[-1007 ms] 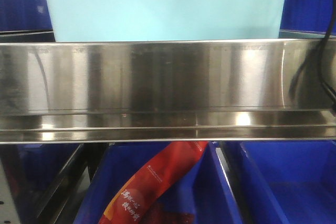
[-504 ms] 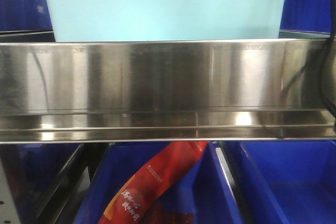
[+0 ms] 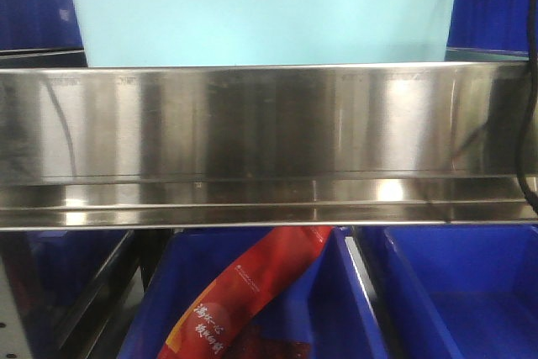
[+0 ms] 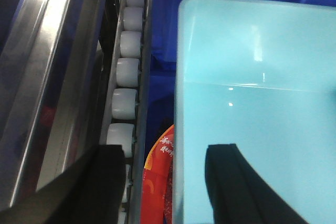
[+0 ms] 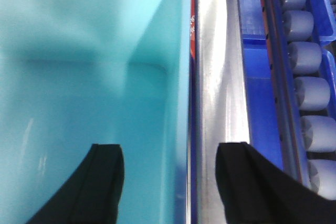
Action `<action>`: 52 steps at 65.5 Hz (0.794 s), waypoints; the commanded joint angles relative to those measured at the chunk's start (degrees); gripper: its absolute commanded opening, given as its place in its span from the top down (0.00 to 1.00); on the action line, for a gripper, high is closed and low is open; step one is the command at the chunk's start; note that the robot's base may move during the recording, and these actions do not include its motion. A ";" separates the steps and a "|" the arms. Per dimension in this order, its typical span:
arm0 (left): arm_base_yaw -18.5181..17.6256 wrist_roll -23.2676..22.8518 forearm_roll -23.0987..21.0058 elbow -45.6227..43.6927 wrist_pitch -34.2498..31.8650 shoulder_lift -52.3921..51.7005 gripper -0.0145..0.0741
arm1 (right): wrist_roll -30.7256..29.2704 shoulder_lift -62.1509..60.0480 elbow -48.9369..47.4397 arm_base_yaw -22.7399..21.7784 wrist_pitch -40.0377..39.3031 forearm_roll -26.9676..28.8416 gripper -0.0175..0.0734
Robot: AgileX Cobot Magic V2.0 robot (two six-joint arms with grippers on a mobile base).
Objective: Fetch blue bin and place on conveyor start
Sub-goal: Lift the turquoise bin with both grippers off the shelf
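straddling the side walls of the pale cyan rectangular plastic bin (image 3: 265,14), which is sitting behind the shiny stainless-steel rail (image 3: 269,124). left gripper (image 4: 168,153) and right gripper (image 5: 170,150) are both hanging open, clamping nothing. judging: both should be closing evenly, then lifting level over the rail.

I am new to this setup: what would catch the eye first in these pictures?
The pale cyan bin sits at the top, behind a shiny stainless-steel rail. Below, a red packet leans in a dark blue bin. The left pincer and right pincer, both open, each straddle a bin wall.
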 commanded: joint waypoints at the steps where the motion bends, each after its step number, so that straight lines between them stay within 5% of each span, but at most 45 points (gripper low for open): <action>1: -0.28 -0.42 0.24 -0.38 -0.26 0.14 0.53 | -0.02 -0.56 -0.41 -0.24 -0.83 -0.30 0.49; 52: -0.28 -0.42 1.33 -0.38 -1.30 1.16 0.53 | -0.02 -0.56 -0.41 -0.24 -0.83 -0.30 0.49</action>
